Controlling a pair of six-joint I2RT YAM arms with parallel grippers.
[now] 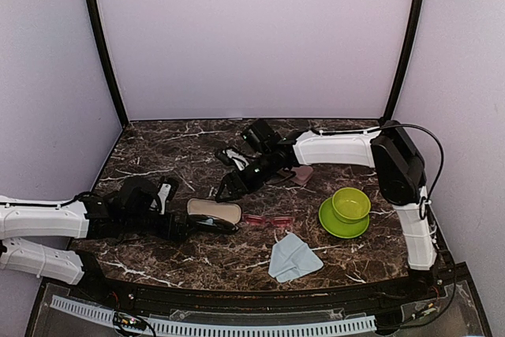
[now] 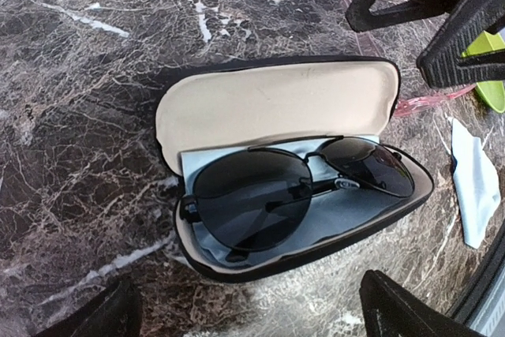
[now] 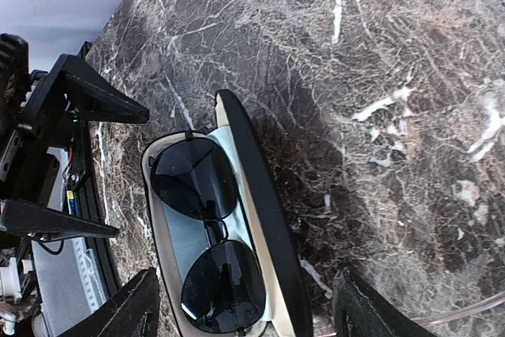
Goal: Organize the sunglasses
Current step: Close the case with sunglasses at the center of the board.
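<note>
Our left hand [image 2: 251,286] is released, its fingers [image 2: 410,305] spread wide and low over the counter [image 2: 79,116] with nothing between them. It points right, at the open black case [image 2: 268,104] just ahead. The left arm lies stretched low along the near-left edge. Our right hand [image 3: 246,274] is likewise released, with its fingers [image 3: 130,309] well apart, and it hovers just beyond the case's far side. Its arm rises from the base at the right, bends, and reaches leftward and down.

The black sunglasses [image 2: 292,195] lie inside the case's lower shell, lenses up, on a light blue lining cloth [image 2: 355,215]. Their long axis follows the case's, running left to right across the counter, slightly askew. They have a thin black wire frame and large, dark, teardrop-shaped lenses.

The pink sunglasses [image 1: 268,220] lie on the counter just right of the case, their long axis also left to right. The frame is translucent red-pink. We cannot tell whether they touch the case.

Further right lie a folded blue cloth [image 1: 292,258] and a green bowl [image 1: 351,203] on a green plate [image 1: 331,226].
</note>
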